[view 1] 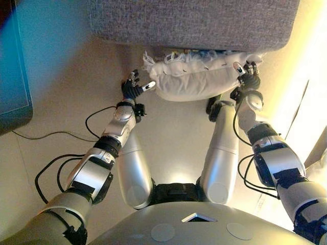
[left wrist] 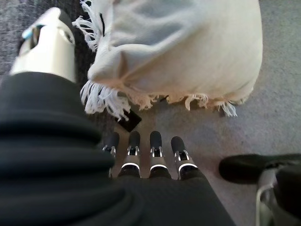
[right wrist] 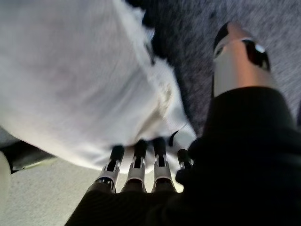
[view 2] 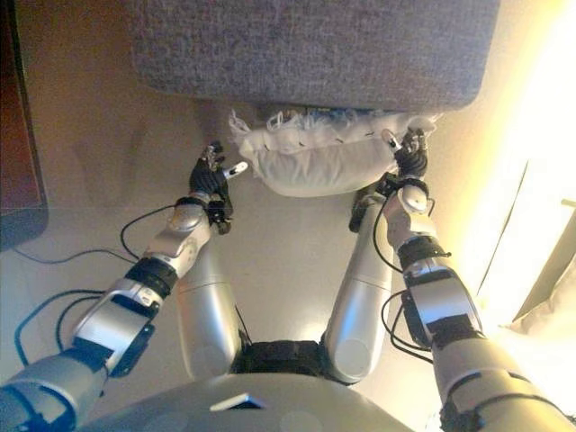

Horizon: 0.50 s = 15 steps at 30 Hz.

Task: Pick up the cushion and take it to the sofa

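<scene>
A white cushion point(view 1: 194, 81) with fringed edges lies low against the front of the grey sofa point(view 1: 194, 23), between my two hands. My left hand point(view 1: 132, 89) is at the cushion's left end, open. In the left wrist view its straight fingers point(left wrist: 150, 150) stop just short of the fringe point(left wrist: 108, 101), and the thumb is spread to the side. My right hand point(view 1: 249, 79) is at the cushion's right end, also open. Its straight fingertips point(right wrist: 136, 160) rest against the white fabric point(right wrist: 70, 80), and the thumb point(right wrist: 237, 56) stands apart over the sofa's grey cloth.
The pale floor point(view 1: 173, 132) stretches between me and the sofa. A dark piece of furniture point(view 1: 13, 76) stands at the far left. Bright light and a pale frame point(view 2: 540, 234) fill the right side. A small dark sofa foot point(left wrist: 129, 120) shows under the fringe.
</scene>
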### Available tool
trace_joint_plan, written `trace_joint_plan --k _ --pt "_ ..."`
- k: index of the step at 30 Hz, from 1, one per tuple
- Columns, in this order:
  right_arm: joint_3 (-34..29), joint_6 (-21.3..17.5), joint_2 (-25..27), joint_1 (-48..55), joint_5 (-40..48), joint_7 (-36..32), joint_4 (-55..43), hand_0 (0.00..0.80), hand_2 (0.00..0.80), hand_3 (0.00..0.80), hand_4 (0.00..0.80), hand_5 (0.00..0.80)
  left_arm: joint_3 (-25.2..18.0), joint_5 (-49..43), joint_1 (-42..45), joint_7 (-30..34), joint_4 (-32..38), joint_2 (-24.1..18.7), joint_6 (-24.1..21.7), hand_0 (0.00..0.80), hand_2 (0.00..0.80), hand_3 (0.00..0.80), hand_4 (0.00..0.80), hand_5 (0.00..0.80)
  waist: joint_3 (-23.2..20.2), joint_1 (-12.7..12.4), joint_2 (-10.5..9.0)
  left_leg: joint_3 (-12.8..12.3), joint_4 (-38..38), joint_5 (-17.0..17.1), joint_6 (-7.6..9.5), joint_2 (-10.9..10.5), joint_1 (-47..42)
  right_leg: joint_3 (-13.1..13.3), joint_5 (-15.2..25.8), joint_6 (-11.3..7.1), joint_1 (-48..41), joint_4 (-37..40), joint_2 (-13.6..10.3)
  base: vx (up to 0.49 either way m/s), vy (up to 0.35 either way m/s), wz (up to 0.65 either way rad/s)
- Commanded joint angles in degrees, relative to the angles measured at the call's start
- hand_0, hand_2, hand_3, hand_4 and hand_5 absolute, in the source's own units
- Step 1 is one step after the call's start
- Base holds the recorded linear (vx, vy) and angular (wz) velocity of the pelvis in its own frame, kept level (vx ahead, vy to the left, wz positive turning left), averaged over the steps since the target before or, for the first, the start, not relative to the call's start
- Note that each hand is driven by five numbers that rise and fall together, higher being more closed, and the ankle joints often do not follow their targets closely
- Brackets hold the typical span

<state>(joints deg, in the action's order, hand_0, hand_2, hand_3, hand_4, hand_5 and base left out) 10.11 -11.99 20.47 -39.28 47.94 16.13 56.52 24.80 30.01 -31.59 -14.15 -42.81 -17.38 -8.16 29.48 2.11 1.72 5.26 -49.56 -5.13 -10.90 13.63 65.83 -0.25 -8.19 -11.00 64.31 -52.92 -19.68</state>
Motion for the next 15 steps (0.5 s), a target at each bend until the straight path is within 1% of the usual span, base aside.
trace_joint_plan --k 1,7,9,15 --pt "-2.98 0.06 1.76 1.19 2.78 1.79 -0.88 0.0 0.0 0.0 0.0 0.0 1.77 -1.02 -0.19 0.61 2.35 -0.44 -1.09 0.0 0.0 0.0 0.0 0.0 0.29 -0.33 2.02 0.21 -6.82 -6.27 3.45 0.43 1.17 4.31 5.05 -0.1 1.95 -0.51 -0.33 -0.009 -0.056 -0.01" --pt "-4.56 -0.22 1.75 1.72 4.73 4.52 -1.08 0.0 0.0 0.0 0.0 0.0 3.24 -0.63 -0.73 -0.9 3.32 -0.24 2.52 0.0 0.0 0.0 0.0 0.0 0.31 -0.06 1.47 0.83 -9.39 -7.05 3.81 0.36 3.99 4.28 4.85 0.01 4.86 -2.72 0.09 0.009 -0.057 0.01" --pt "-4.93 -0.25 1.64 2.03 3.81 5.18 -0.86 0.0 0.0 0.0 0.0 0.0 3.56 -0.97 -1.18 -1.36 2.79 -0.11 3.44 0.0 0.0 0.0 0.0 0.0 0.32 0.07 1.23 0.97 -10.32 -7.36 3.89 0.43 4.69 4.24 4.79 0.05 5.35 -3.15 0.17 0.024 -0.042 -0.01" --pt "-5.64 -0.41 1.72 3.89 4.13 6.38 -2.9 0.0 0.0 0.0 0.0 0.0 4.15 -1.35 -2.9 -1.71 1.87 0.16 5.99 0.0 0.0 0.0 0.0 0.0 0.32 0.99 0.17 1.16 -11.92 -7.74 4.13 1.15 5.77 4.18 5.01 -0.02 6.35 -4.03 0.42 0.018 -0.015 -0.02"
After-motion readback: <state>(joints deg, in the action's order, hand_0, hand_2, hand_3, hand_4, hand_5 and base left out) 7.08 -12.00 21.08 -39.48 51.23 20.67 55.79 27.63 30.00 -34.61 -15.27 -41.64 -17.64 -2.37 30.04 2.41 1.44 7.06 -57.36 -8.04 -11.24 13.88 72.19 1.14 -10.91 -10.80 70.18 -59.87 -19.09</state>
